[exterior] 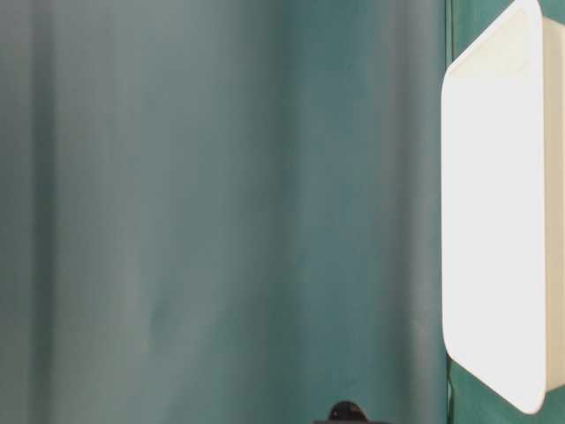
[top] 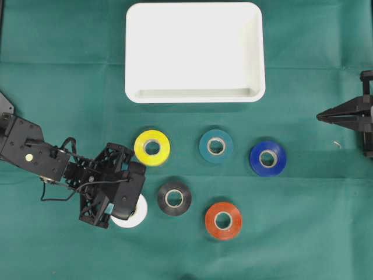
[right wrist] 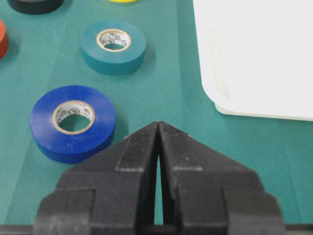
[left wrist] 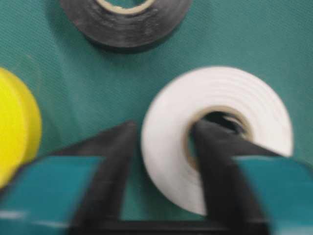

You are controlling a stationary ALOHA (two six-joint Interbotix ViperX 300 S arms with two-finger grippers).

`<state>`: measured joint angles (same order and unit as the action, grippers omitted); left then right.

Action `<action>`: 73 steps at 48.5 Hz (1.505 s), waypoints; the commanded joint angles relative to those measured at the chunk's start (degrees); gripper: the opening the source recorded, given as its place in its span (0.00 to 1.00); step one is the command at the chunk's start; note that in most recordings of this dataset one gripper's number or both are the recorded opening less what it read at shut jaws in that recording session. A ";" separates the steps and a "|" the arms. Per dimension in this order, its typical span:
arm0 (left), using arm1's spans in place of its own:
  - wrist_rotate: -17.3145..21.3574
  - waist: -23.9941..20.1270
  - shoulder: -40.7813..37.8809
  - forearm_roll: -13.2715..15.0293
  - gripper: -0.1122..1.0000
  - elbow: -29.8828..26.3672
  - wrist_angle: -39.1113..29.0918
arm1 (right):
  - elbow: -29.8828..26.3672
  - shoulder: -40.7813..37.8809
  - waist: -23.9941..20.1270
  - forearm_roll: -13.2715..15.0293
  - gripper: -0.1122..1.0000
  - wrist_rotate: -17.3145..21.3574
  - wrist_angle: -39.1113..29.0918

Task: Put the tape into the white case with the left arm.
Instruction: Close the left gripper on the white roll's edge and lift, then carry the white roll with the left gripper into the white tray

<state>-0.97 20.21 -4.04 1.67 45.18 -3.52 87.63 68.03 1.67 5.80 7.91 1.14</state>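
On green cloth (top: 303, 221), left hand (left wrist: 164, 147) open astride white tape's wall; right hand (right wrist: 159, 128) pressed together.

Beneath the black left gripper (left wrist: 161, 161) with teal-banded fingers lies a round white tape roll (left wrist: 215, 132). Just beside it sit glossy yellow (top: 152, 147) and black (top: 174, 198) rolls; beyond them, teal (top: 216, 146), blue (top: 267, 158) and orange-red (top: 223, 220) rolls on plain green cloth (top: 303, 233).

A dark green woven cloth (top: 315, 233) covers the whole work surface, with faint fold creases running across it. Even, soft light casts only slight shadows.
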 commanded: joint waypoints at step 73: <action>0.97 -12.66 13.71 -0.35 0.33 -5.19 -13.80 | -0.53 -0.26 0.09 0.09 0.02 0.00 0.62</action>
<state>0.00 10.11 8.09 1.49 41.22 -17.58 87.63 68.03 1.67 5.80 7.91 1.23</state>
